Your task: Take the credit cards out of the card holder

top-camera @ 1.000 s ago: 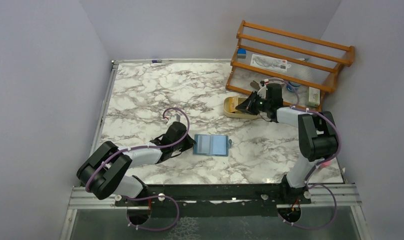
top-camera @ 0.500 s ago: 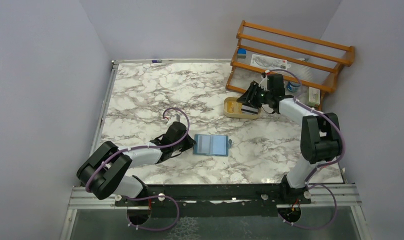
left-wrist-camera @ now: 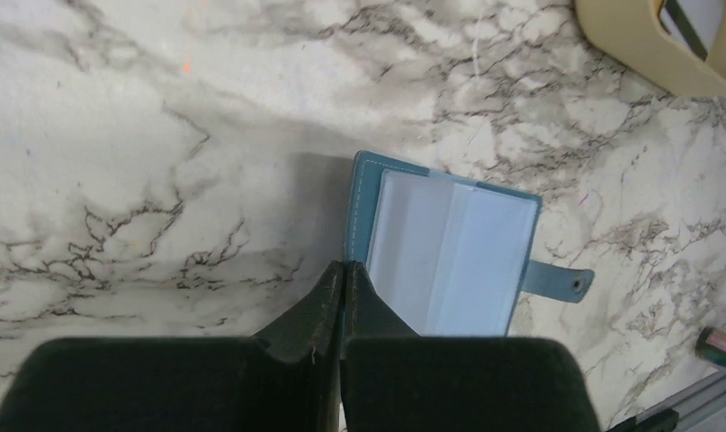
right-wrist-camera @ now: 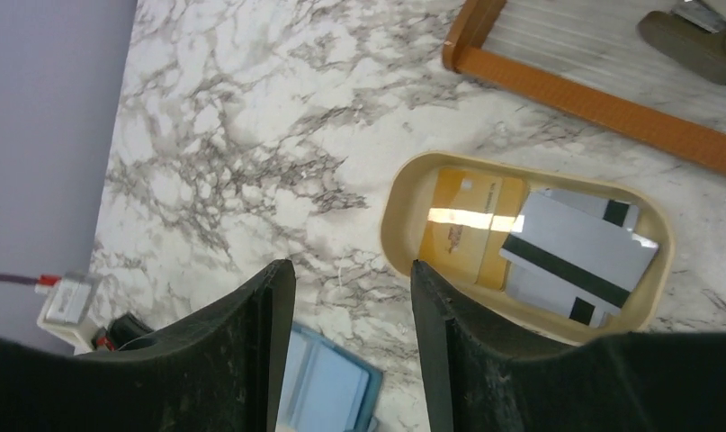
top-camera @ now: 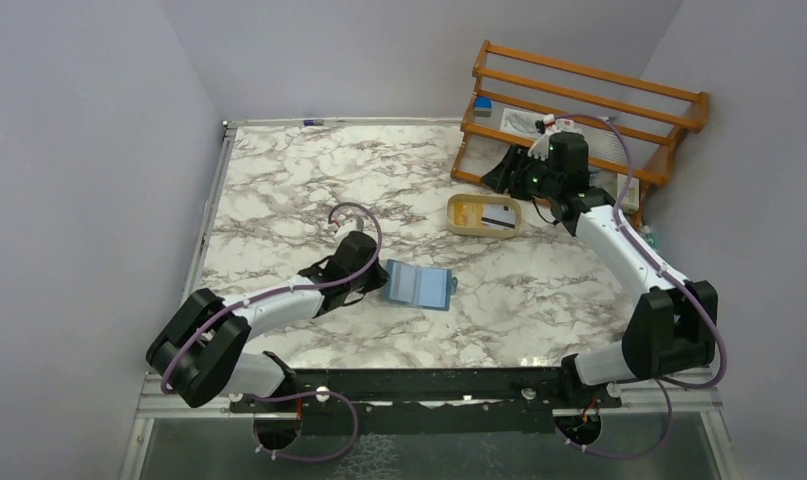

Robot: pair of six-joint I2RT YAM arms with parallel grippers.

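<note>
The teal card holder [top-camera: 419, 287] lies open on the marble table, its pale blue inside up and no card showing in it. It also shows in the left wrist view [left-wrist-camera: 449, 261] and the right wrist view [right-wrist-camera: 327, 391]. My left gripper [top-camera: 377, 283] [left-wrist-camera: 343, 266] is shut on the holder's left edge. The yellow-orange credit card [right-wrist-camera: 462, 225] and the whitish credit card [right-wrist-camera: 579, 261], with black stripes, lie in the tan oval tray [top-camera: 457, 222] [right-wrist-camera: 390, 225]. My right gripper [top-camera: 509, 175] [right-wrist-camera: 345, 270] is open and empty, raised above the tray's far right.
A wooden rack [top-camera: 579, 110] [right-wrist-camera: 593, 99] with small items stands at the back right, close behind my right gripper. The tray's rim shows at the top right of the left wrist view [left-wrist-camera: 629, 45]. Grey walls stand at the left, back and right.
My right gripper has lifted up and back from the tray, leaving the whitish card in it. My left gripper has shifted a little, and the card holder has turned slightly with it.
</note>
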